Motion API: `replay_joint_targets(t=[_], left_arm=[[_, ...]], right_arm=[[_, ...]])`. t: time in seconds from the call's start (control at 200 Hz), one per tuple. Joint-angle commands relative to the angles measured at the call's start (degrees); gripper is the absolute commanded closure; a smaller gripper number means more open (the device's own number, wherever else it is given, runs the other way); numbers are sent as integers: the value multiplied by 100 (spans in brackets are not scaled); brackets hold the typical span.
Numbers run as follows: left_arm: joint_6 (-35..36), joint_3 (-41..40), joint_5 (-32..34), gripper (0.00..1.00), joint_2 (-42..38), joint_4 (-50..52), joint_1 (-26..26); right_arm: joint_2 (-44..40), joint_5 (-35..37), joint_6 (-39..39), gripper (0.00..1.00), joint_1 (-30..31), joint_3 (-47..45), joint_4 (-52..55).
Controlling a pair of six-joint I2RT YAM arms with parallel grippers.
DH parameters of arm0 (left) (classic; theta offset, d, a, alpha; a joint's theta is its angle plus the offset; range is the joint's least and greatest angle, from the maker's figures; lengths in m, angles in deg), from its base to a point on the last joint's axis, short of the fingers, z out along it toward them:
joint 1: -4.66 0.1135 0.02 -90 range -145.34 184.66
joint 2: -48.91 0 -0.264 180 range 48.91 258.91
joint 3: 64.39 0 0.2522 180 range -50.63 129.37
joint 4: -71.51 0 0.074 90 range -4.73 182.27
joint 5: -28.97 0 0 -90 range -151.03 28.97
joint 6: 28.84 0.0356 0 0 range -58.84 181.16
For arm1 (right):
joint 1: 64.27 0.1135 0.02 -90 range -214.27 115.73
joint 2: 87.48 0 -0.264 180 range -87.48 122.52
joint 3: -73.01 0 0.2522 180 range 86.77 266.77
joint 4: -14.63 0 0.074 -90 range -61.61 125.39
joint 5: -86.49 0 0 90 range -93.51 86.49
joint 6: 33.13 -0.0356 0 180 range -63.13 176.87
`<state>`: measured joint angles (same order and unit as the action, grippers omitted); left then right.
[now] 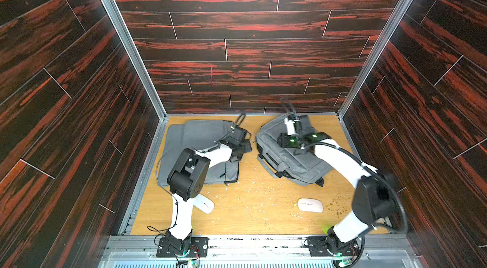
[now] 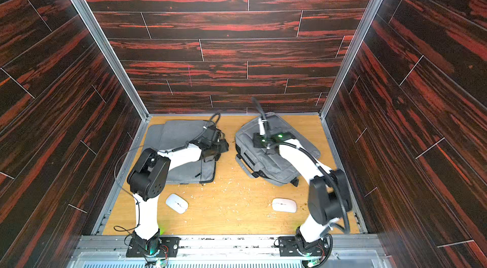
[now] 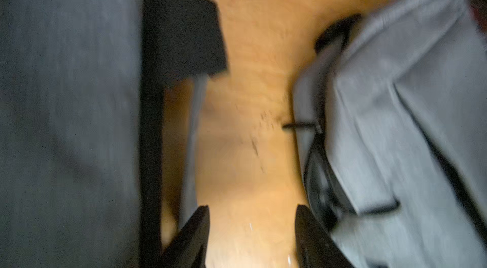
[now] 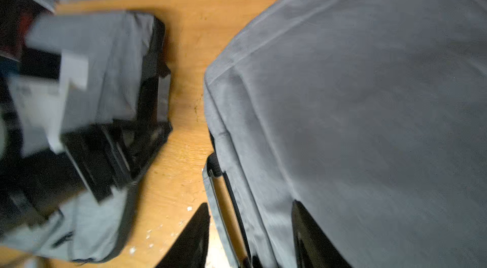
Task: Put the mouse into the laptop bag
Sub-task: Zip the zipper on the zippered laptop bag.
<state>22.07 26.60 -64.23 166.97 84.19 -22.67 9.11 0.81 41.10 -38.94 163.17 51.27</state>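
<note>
1. Two arm bases on the metal rail (image 1: pixel 263 243) at the near edge, and two arms reaching away over the wooden table (image 1: pixel 263 216).
2. Two white mice, both lying loose on the table and outside the bags. The left mouse (image 2: pixel 176 203) is beside the left arm and is partly hidden by that arm in a top view (image 1: pixel 207 205). The right mouse (image 1: pixel 310 205) is near the right arm and is fully clear.
3. Pale crumbs (image 1: pixel 250 183) are scattered between the mice and the bags. Brown specks (image 1: pixel 336 207) lie beside the right mouse.
4. Two grey laptop bags lie flat and apart, with a strip of table between them. The left elbow covers the near part of the left bag (image 1: pixel 200 132). The right forearm and wrist cover the middle of the right bag (image 1: pixel 290 165).
5. The left gripper (image 3: pixel 251 216) is at the left bag's inner edge. Its fingers (image 3: pixel 196 227) are apart with bare table between them, holding nothing. The view is blurred.
6. The right gripper (image 4: pixel 250 214) is over the right bag's edge. Its fingers (image 4: pixel 193 229) are apart, one over the table and one over the fabric. The bag's edge runs between them; I cannot tell whether they touch it.
7. Farthest back is the dark red wood-plank back wall (image 1: pixel 250 42).
</note>
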Motion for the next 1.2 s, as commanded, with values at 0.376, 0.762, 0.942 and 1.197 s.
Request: replay_joint_targets(t=[0.376, 0.762, 0.942, 1.197], left_arm=[[-298, 413, -1319, 44, 865, -1166, 167], [-13, 916, -1326, 52, 1234, -851, 154], [109, 1097, -1336, 62, 1382, -715, 63], [604, 1599, -1137, 69, 1520, -149, -111]], right_arm=[[1737, 324, 487, 49, 499, 1351, 266], [2316, 221, 394, 49, 522, 1865, 448], [2455, 197, 366, 49, 525, 1978, 505], [2527, 146, 332, 49, 522, 1985, 523]])
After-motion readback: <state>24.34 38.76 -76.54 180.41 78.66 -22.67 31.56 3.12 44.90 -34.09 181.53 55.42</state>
